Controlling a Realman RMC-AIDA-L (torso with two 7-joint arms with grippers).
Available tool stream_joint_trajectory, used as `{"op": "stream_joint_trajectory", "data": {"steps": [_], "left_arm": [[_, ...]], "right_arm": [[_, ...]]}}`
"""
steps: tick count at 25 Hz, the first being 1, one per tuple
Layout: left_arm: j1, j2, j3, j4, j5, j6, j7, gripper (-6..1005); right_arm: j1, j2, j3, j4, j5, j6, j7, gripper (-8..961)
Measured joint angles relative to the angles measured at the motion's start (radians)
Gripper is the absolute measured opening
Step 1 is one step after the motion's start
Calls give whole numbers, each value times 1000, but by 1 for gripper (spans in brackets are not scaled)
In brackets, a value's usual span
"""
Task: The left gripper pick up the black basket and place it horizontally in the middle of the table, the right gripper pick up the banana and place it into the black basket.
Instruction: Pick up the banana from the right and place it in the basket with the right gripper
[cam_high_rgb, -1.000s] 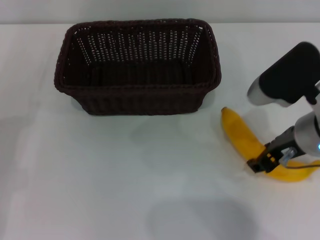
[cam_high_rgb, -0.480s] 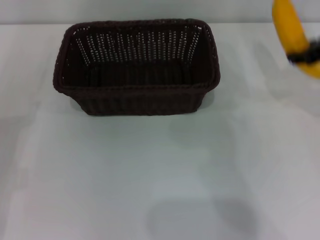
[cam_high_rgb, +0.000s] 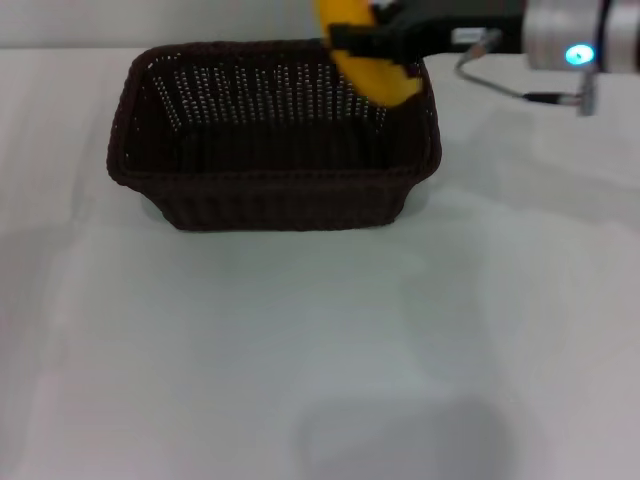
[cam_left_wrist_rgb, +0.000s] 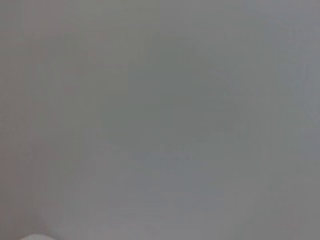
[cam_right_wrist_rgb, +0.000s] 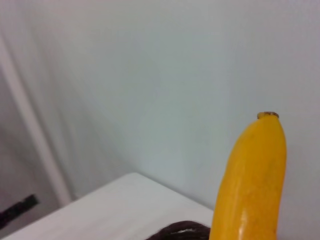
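Note:
The black basket (cam_high_rgb: 272, 135) stands on the white table (cam_high_rgb: 300, 350), lengthwise across the far middle, with nothing inside that I can see. Above its far right corner hangs the yellow banana (cam_high_rgb: 372, 68), tilted, with my right gripper (cam_high_rgb: 362, 38) shut on it; the arm with its blue light reaches in from the upper right. In the right wrist view the banana (cam_right_wrist_rgb: 252, 180) rises close up, tip uppermost, over a sliver of basket rim (cam_right_wrist_rgb: 181, 231). My left gripper is out of view; the left wrist view holds only blank grey.
A thin cable loop (cam_high_rgb: 515, 90) hangs under the right arm beside the basket's right end. White tabletop stretches in front of the basket, and a pale wall runs behind the table.
The right gripper has lifted the banana off the table at the right, carried it up and then leftward. It now hangs over the basket's far right corner. The basket has not moved.

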Motion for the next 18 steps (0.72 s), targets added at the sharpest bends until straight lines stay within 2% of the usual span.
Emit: {"op": "stream_joint_trajectory", "data": {"steps": [3,6,11,18], "left_arm": [[-1,0,-2,-1,0,-5,1,862],[-1,0,-3,-2,-1,-5,1,862],[-4,0,-3,0,-1,-6,1,862],[-8,1,-3,5,-1,-5,1,861]], "right_arm": [[111,2,-6,-228,92,-7,-149,494],[150,8,-10,-310,127,-15,-245,494],[137,5,-63,-316,199,-46,-314,493],[115,-1,-64,-279,202,-30,-320,588]]}}
